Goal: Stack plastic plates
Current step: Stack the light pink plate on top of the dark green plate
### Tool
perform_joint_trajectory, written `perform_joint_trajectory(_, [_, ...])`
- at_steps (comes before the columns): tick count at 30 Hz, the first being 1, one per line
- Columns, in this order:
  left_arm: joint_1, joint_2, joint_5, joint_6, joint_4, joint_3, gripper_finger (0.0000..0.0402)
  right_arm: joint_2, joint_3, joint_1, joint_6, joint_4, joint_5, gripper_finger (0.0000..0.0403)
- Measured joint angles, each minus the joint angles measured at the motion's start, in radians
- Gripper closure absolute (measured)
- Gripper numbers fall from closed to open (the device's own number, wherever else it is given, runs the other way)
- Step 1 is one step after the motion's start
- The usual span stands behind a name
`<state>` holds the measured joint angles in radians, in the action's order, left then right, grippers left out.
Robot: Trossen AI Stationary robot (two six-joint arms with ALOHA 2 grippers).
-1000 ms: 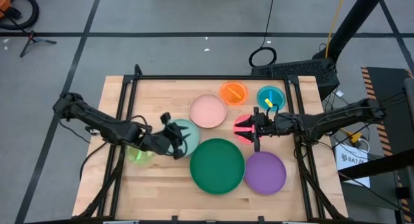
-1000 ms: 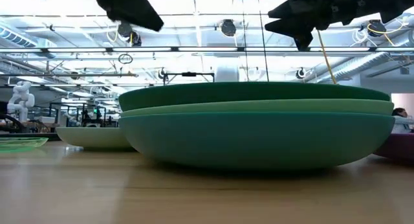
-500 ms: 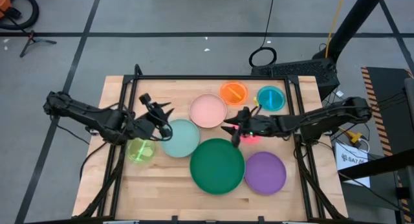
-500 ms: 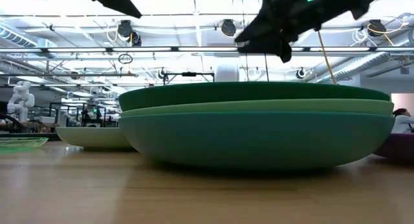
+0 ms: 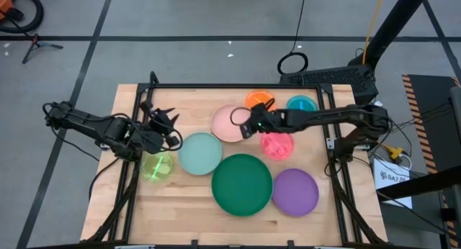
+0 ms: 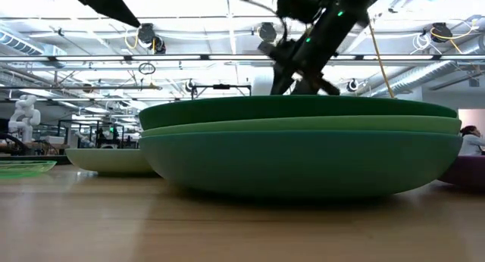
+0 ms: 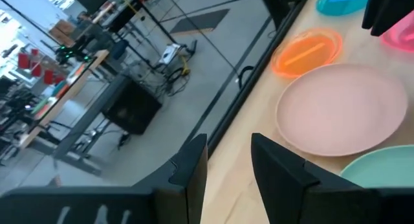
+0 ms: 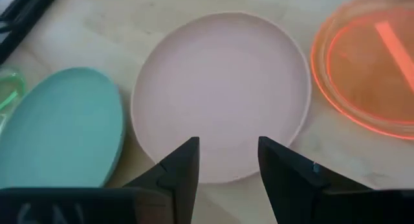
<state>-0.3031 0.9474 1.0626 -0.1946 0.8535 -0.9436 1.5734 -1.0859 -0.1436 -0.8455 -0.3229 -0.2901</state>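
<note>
High view: wooden table (image 5: 130, 198) on grey taped floor (image 5: 180, 19), both grippers open, empty.

Eight plastic plates (image 5: 242, 184), two arms (image 5: 324, 118)

Right end effector (image 5: 241, 123) reached toward table centre, fingers apart, empty; left end effector (image 5: 164, 118) parted, empty.

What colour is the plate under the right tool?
Pale pink plate, clearest in the right wrist view.
</note>
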Motion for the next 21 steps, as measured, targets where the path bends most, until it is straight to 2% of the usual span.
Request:
perform_joint_trajectory(5, [0.0, 0.0, 0.016, -0.013, 0.043, 0.0, 0.0274, 0.068, -0.041, -0.072, -0.01, -0.006, 0.086, 0.0252])
perform_joint_trajectory(16, [0.0, 0.0, 0.03, 0.006, 0.046, 0.0, 0.0274, 0.149, -0.086, -0.185, -0.015, -0.132, 0.088, 0.0252])
perform_joint_trajectory(21, [0.001, 0.0, 0.03, 0.007, 0.045, 0.0, 0.0274, 0.196, -0.086, -0.192, -0.025, -0.11, 0.138, 0.0252])
